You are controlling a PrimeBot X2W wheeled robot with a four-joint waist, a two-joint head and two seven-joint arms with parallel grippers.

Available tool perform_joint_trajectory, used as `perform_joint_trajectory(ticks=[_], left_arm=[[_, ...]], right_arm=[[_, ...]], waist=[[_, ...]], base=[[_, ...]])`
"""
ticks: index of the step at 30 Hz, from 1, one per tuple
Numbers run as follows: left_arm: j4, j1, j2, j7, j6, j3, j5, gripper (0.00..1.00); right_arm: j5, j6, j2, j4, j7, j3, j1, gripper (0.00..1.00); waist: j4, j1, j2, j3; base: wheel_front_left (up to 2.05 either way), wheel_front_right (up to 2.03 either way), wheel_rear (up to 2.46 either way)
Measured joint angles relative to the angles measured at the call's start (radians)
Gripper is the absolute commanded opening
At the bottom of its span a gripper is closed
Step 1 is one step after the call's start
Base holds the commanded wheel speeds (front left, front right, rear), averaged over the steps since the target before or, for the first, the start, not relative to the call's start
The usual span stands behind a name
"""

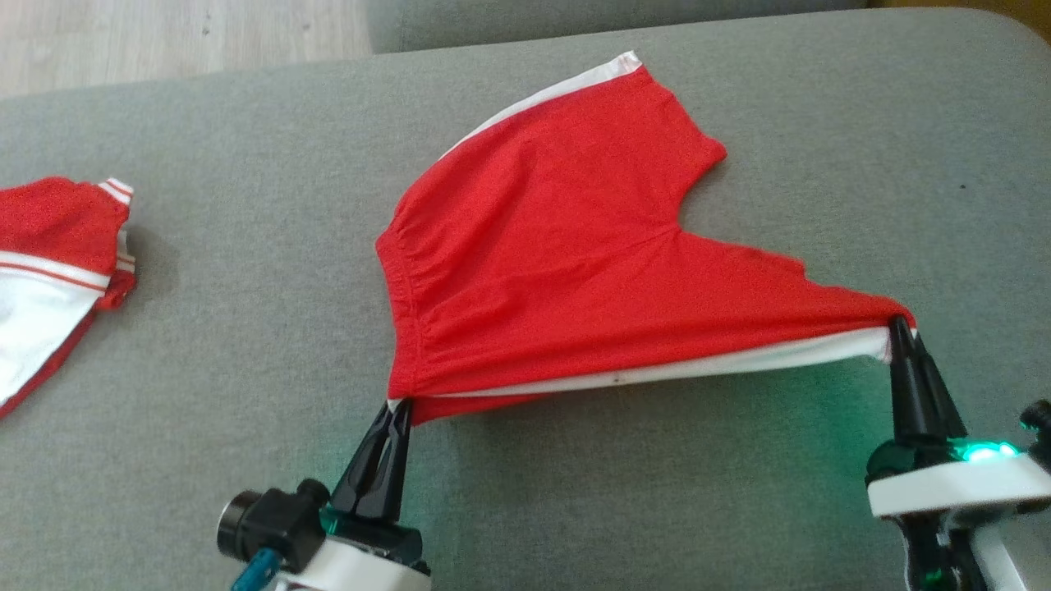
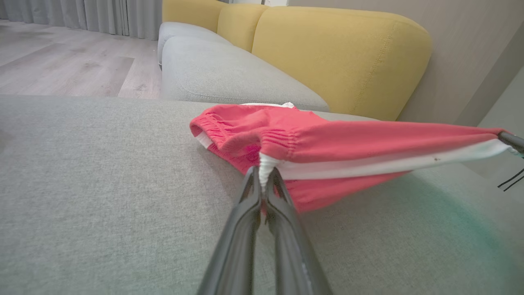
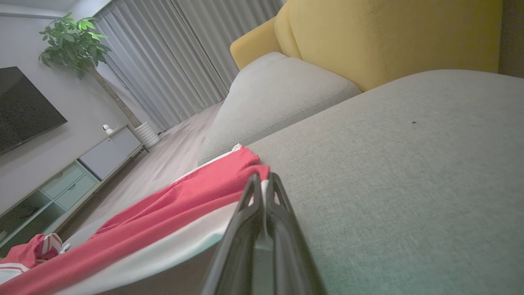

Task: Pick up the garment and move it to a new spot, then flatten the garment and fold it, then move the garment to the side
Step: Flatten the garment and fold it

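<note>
The garment (image 1: 57, 271), red with white panels and striped trim, lies bunched at the left edge of the grey cushion (image 1: 246, 369), apart from both grippers; it also shows far off (image 3: 24, 256) in the right wrist view. A smaller pair of red shorts (image 1: 558, 271) with white side trim is stretched between my grippers. My left gripper (image 1: 400, 406) is shut on the waistband corner (image 2: 264, 164). My right gripper (image 1: 901, 324) is shut on the leg hem (image 3: 262, 184). The near edge of the shorts hangs taut just above the cushion, and the far leg rests on it.
A second grey seat (image 2: 229, 73) and yellow backrests (image 2: 339, 53) lie beyond the cushion. Wooden floor (image 1: 164, 41) runs past the far left edge. Bare cushion spreads between the garment and the shorts, and to the right of the shorts.
</note>
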Motion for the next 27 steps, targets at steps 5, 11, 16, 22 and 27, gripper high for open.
perform_joint_trajectory(ticks=[5,11,16,22,27], left_arm=[[0.000,-0.048,0.000,0.000,0.000,-0.011,-0.002,0.00],[0.050,-0.247,-0.010,0.000,0.001,-0.007,-0.036,0.00],[0.133,-0.404,-0.025,0.000,0.001,-0.010,-0.072,0.00],[0.240,-0.577,-0.032,0.000,0.001,-0.031,-0.118,0.00],[0.275,-0.697,-0.037,0.000,0.001,-0.053,-0.168,0.00]], right_arm=[[0.003,0.000,-0.003,0.021,0.007,0.010,-0.070,0.00],[-0.038,0.000,0.004,0.117,0.110,0.007,-0.338,0.00],[-0.092,0.000,0.018,0.217,0.197,-0.006,-0.557,0.00],[-0.173,0.000,0.037,0.350,0.275,-0.006,-0.779,0.00],[-0.256,0.000,0.039,0.474,0.277,-0.012,-0.931,0.00]], waist=[[0.013,0.0001,0.0000,0.032],[0.036,0.0004,0.0000,0.101],[0.065,0.0004,-0.0001,0.171],[0.107,0.0006,-0.0001,0.258],[0.146,0.0006,-0.0001,0.319]], base=[[0.00,0.00,0.00],[0.00,0.00,0.00],[0.00,0.00,0.00],[0.00,0.00,0.00],[0.00,0.00,0.00]])
